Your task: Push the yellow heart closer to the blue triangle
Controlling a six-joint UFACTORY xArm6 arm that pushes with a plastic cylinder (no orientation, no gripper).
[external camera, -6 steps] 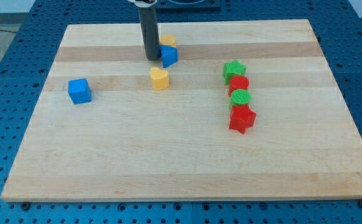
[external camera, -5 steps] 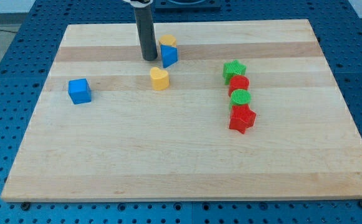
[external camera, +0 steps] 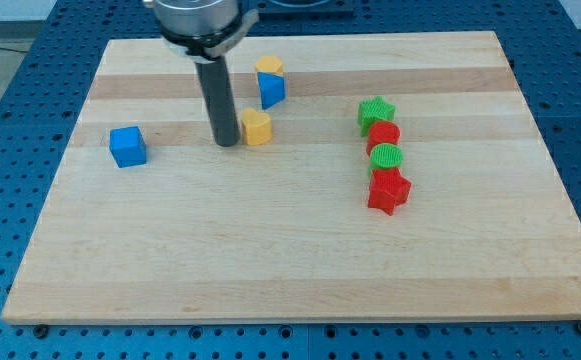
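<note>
Wooden board [external camera: 300,260], pale, with lighter and darker bands running across the view, lying on a blue perforated table [external camera: 0,120]. The arm's dark rod descends from a grey cylindrical mount at the view's top; my tip [external camera: 226,143] rests on the board immediately at 9 o'clock of the yellow heart [external camera: 257,127], just beside it, contact not resolvable. The rod carries no jaws, so there is nothing spread, pressed together or pinching.

Blocks, larger to smaller as they appear: blue cube [external camera: 127,146], alone, well apart at 9 o'clock of my tip; red star [external camera: 388,190], the lowest of a column of four on the view's right; blue triangle [external camera: 271,90], at about 1 o'clock of the yellow heart and near it, a strip of bare board between the two; the yellow heart itself, near the board's middle, slightly toward the view's top and left; green star [external camera: 376,110], heading the column; red cylinder [external camera: 383,134], touching the green star at its 6 o'clock; green cylinder [external camera: 386,157], between the red cylinder and the red star; a second yellow block [external camera: 268,66], shape unclear, touching the blue triangle at its 12 o'clock
</note>
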